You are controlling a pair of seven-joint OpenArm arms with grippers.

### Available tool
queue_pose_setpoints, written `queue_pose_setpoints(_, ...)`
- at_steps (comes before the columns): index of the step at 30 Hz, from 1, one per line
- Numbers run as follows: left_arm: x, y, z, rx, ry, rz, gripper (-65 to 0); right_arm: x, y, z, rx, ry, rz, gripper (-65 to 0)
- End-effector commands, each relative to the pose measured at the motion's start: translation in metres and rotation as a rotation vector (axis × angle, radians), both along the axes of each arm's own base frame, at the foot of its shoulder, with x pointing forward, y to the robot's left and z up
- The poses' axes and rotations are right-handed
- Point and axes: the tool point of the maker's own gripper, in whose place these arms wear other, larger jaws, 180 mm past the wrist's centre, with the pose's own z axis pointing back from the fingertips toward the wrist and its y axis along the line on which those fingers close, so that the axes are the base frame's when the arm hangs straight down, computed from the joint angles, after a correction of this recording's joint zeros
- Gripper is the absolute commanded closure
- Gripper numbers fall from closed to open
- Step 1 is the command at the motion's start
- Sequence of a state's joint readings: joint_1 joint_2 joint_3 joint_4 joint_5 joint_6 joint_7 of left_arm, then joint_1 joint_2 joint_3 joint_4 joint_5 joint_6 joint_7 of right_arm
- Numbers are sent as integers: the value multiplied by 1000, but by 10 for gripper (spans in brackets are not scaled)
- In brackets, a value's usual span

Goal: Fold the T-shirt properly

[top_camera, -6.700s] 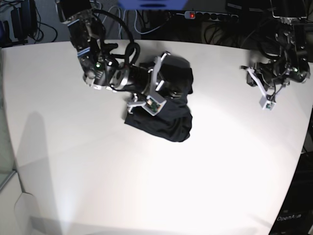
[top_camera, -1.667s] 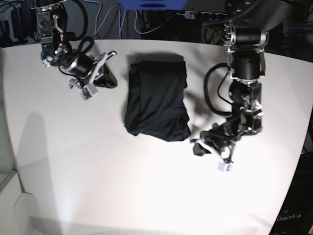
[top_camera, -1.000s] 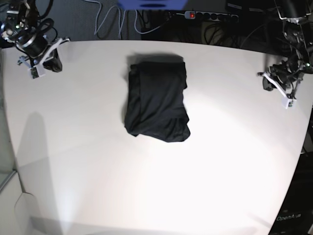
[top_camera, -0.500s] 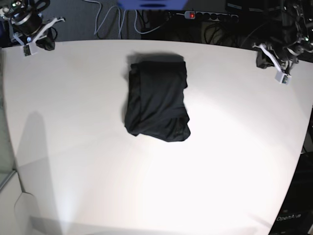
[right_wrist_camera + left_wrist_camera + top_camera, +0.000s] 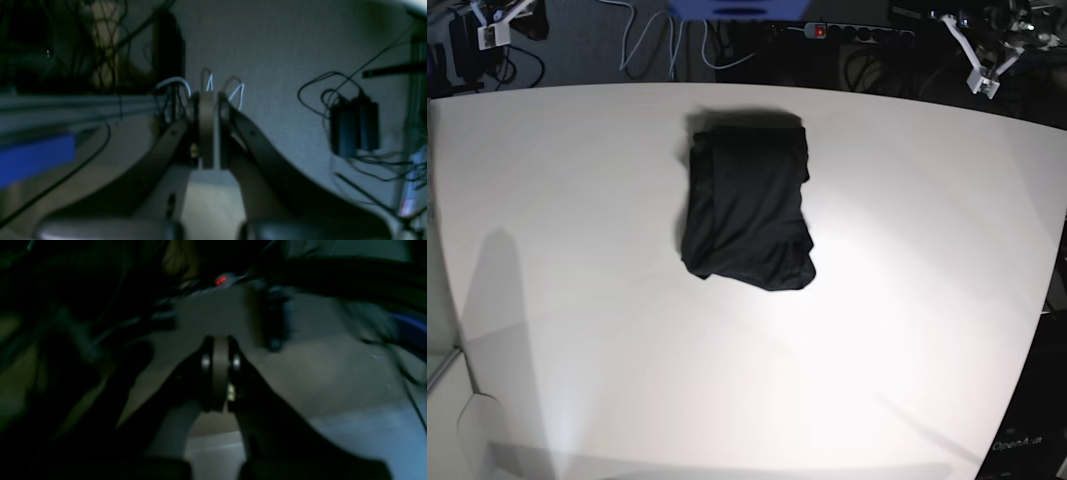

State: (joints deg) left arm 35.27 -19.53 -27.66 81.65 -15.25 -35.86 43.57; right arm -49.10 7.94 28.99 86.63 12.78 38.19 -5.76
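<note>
1. The T-shirt (image 5: 749,205) lies as a compact black bundle on the white tabletop (image 5: 907,330), toward the far middle of it, with nothing touching it.
2. It is already folded into a rough upright rectangle. Its far edge is fairly square, while the near edge bulges and sags unevenly toward the near right corner.
3. The left hand (image 5: 218,373) is raised off the tabletop at the far corner, on the right of the base view. Its two fingers are pressed together with nothing between them.
4. The right hand (image 5: 208,128) is likewise lifted away at the opposite far corner, well apart from the garment, clenched tight and empty.
5. Both wrist views are dark and blurred, showing cables and background clutter, not the shirt.
6. Judging by its look, the fabric is thin, soft and matte, so it should be light and limp, draping and slumping when lifted instead of holding a shape. It is not fragile.
7. Stacked layers may slide over one another, so a pinch on only the top layer could undo the fold.
8. If tidying were needed, the best hold would probably be the lumpy near edge, pinching through all layers at both corners; the layering there is hard to make out.
</note>
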Motion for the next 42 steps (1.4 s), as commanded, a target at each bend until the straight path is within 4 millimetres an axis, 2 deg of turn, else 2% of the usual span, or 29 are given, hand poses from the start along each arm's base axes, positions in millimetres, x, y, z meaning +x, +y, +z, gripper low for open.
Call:
queue_pose_setpoints(1,-1,-5,-4,-9,-8,-6,0,-3,-5,-2,-15,0,6,0)
queue_pose_setpoints(3,-8,-12,-21,2,-11,1,0,-17,-3,-18,-8,27,-19,0)
queue_pose_setpoints(6,-31,-27,-44,1,23,8,0,-32,0,-42,10,50,-61,0)
queue_pose_setpoints(9,-34,-42,-61,-12,29,6,0,-40,2,-60,25,64,-86,0)
queue_pose_setpoints(14,-51,-59,-95,-67,70,45,0,-57,10,-97,96,112,-183,0)
queue_pose_setpoints(17,-58,-70,-112,-117,79,91,0,-64,6,-113,121,127,-240,0)
queue_pose_setpoints(23,-54,-95,-133,-226,21,237,0,-76,10,-147,165,175,-339,0)
queue_pose_setpoints(27,-50,-107,-139,-271,-21,323,0,-87,9,-160,102,206,-380,0)
queue_pose_setpoints(33,-37,-118,-143,-311,-38,399,0,-78,15,-175,-76,247,-247,0)
queue_pose_setpoints(35,-33,-119,-144,-313,-40,402,0,-70,11,-178,-156,251,-194,-1)
queue_pose_setpoints(38,-33,-101,-151,-186,-45,401,0,-58,2,-182,-277,272,-116,-2)
queue_pose_setpoints(42,-22,-93,-158,-61,-51,350,0,-47,13,-192,-307,334,-53,-2)
